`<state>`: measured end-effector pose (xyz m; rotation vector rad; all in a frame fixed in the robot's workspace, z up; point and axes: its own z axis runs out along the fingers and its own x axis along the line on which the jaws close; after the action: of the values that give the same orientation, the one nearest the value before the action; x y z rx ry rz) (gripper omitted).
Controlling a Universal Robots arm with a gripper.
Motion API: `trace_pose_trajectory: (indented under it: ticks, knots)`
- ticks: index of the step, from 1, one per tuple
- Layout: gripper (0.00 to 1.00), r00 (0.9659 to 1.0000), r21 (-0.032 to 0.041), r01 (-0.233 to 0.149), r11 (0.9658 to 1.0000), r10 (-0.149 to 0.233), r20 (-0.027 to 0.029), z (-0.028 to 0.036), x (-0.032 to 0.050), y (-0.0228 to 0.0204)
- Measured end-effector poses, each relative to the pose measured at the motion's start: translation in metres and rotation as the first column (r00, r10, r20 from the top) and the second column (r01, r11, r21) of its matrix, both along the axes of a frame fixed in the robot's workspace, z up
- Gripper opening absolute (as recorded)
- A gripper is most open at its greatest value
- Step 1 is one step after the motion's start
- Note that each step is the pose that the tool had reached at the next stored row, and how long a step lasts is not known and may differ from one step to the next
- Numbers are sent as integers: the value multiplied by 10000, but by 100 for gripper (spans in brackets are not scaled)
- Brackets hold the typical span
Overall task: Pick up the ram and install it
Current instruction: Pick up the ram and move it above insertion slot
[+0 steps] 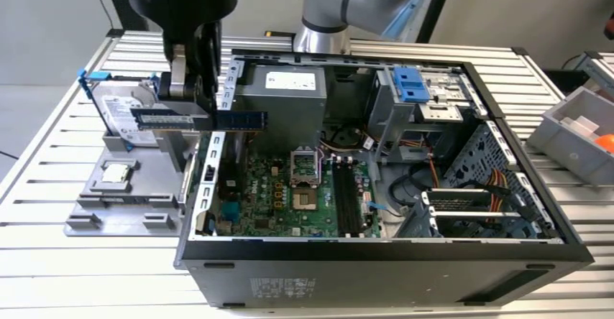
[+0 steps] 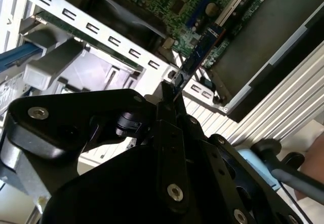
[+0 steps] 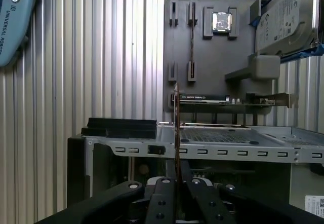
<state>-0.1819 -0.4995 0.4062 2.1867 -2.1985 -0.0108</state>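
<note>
The ram [image 1: 240, 120], a dark blue-green stick, is held level above the left wall of the open computer case [image 1: 384, 261] in the exterior view. My gripper [image 1: 192, 111] is shut on it near its middle, its black fingers [image 1: 197, 75] coming down from above. In both wrist views the ram [image 2: 195, 57] [image 3: 176, 122] shows edge-on, sticking out from the gripper [image 2: 169, 95] [image 3: 176, 181]. The motherboard [image 1: 278, 197] lies below and toward the exterior view's right, with its black slots [image 1: 346, 197] standing empty.
A grey holder [image 1: 115, 190] on the exterior view's left carries a silver hard drive in a blue frame [image 1: 125, 111] and a square processor chip [image 1: 117, 172]. The power supply [image 1: 283, 96] and drive cage [image 1: 422, 93] fill the case's back. A grey bin [image 1: 576, 128] stands on the exterior view's right.
</note>
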Motion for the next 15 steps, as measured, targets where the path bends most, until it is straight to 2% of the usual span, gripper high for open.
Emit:
trace_pose_trajectory:
  ticks: [15]
  knots:
    - [0,10000,0,0,10000,0,0,0,185,0]
